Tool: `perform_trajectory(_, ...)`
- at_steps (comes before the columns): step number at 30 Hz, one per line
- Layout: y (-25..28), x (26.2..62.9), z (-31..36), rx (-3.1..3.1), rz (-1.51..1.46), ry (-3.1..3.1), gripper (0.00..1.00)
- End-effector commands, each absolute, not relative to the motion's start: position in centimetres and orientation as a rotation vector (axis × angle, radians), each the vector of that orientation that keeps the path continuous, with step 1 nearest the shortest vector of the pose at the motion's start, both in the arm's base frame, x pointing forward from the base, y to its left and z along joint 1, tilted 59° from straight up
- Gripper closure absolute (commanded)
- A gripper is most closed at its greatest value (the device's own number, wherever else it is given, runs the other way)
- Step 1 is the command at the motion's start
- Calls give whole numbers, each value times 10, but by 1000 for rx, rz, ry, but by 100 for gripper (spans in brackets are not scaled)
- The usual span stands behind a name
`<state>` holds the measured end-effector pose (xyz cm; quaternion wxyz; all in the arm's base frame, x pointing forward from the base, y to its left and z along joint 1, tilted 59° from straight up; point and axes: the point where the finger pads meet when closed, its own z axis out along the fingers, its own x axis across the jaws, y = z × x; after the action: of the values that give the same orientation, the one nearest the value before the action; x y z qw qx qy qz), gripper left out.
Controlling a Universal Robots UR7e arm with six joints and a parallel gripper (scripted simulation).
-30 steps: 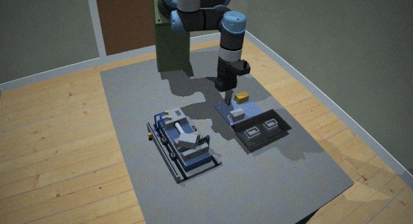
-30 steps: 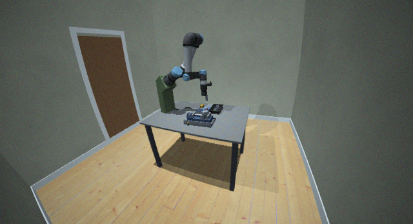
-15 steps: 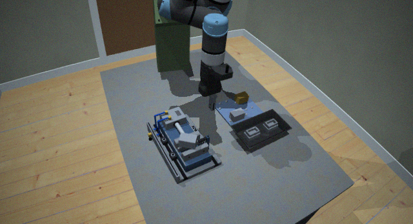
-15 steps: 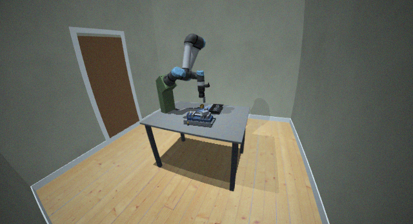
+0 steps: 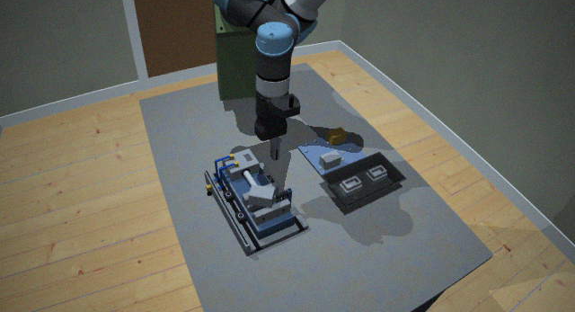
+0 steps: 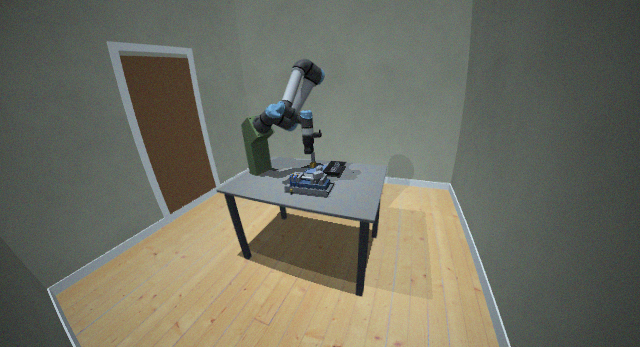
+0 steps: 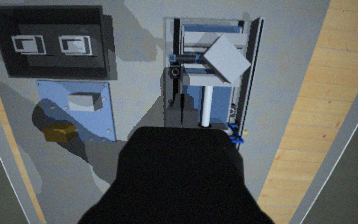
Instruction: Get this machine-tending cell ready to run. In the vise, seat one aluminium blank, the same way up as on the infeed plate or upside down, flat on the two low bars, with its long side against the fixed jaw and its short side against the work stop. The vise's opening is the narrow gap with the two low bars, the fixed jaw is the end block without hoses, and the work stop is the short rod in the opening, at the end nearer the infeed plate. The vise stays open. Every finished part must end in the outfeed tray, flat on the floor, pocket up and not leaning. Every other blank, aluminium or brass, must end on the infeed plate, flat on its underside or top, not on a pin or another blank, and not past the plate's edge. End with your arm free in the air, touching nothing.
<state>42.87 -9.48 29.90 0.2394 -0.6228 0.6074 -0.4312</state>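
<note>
Now | arm vertical, wrist down | gripper (image 5: 275, 154) closed, empty | beside vise (image 5: 254, 200)

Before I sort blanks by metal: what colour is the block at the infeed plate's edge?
Golden yellow, so brass; the wrist view shows it best.

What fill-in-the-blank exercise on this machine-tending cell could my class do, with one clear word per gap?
1. The outfeed tray holds ____ finished parts, both lying pocket up.
2. The aluminium blank in the vise lies ____ across the opening, not flat on the low bars.
3. The brass blank sits at the infeed plate's far corner, hanging over the ____.
4. The end effector is ____ and holds nothing.

Missing words: two; tilted; edge; shut
</note>
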Motion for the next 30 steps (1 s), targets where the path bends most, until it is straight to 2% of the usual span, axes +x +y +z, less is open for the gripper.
perform_trajectory(1,-111,427,301,-1712,-1171,1655,100)
perform_trajectory(15,-139,422,307,-1710,-1172,1654,100)
perform_trajectory(30,-144,421,308,-1709,-1174,1654,100)
